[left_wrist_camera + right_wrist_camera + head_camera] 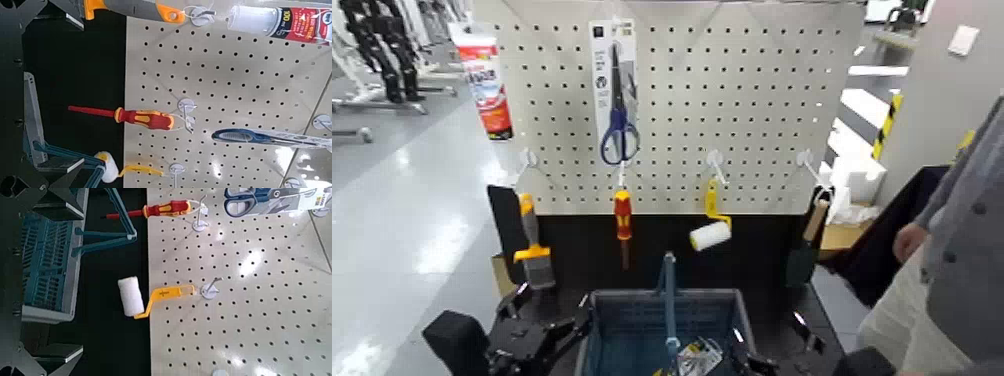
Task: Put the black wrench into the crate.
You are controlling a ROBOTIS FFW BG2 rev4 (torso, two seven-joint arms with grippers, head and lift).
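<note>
The crate is blue-grey with mesh walls and a thin blue arched handle. It stands low in the head view, below the pegboard, between my two grippers. It also shows in the right wrist view. Something silvery and pale lies inside it; I cannot tell what it is. I see no black wrench in any view. My left gripper sits just left of the crate, open and empty. My right gripper sits just right of the crate, open and empty.
The white pegboard holds blue-handled scissors on a card, a red-and-yellow screwdriver, a yellow paint roller, an orange-handled scraper, a trowel and a red-and-white tube. A person in grey stands at the right.
</note>
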